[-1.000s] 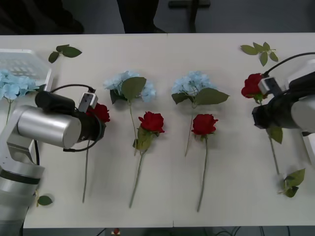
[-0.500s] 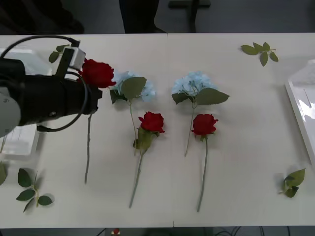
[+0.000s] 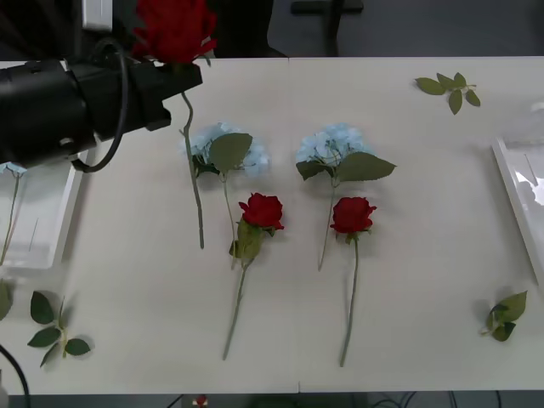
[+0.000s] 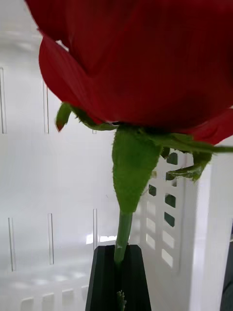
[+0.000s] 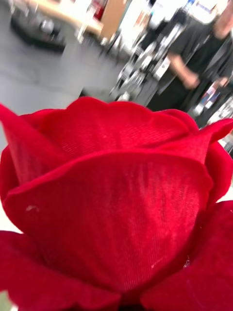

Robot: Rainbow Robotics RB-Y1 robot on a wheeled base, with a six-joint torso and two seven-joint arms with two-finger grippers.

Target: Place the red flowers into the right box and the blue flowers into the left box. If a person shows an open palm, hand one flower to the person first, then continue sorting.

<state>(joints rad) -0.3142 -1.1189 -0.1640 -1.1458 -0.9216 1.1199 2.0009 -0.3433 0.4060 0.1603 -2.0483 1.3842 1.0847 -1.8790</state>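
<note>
My left gripper (image 3: 180, 83) is raised over the table's far left, shut on the stem of a red flower (image 3: 174, 30) whose stem hangs down to the tabletop; the bloom (image 5: 111, 204) looms close in the left wrist view. My right gripper (image 4: 119, 252) has its black fingers shut on the stem of another red flower (image 4: 145, 63), held above the right box (image 4: 48, 170). Two red flowers (image 3: 262, 211) (image 3: 353, 214) and two blue flowers (image 3: 225, 149) (image 3: 340, 151) lie mid-table. The left box (image 3: 38, 229) holds a blue flower (image 3: 10, 170) at its edge. The right box's rim (image 3: 514, 191) shows at the right edge.
Loose leaf sprigs lie at the far right (image 3: 449, 87), the near right (image 3: 506, 316) and the near left (image 3: 53, 327). The right box's slotted wall (image 4: 170, 204) stands close behind the held rose.
The left arm has lifted its red flower off the table, up and toward the far side. The right arm with its rose has left the front view, uncovering the right box.
</note>
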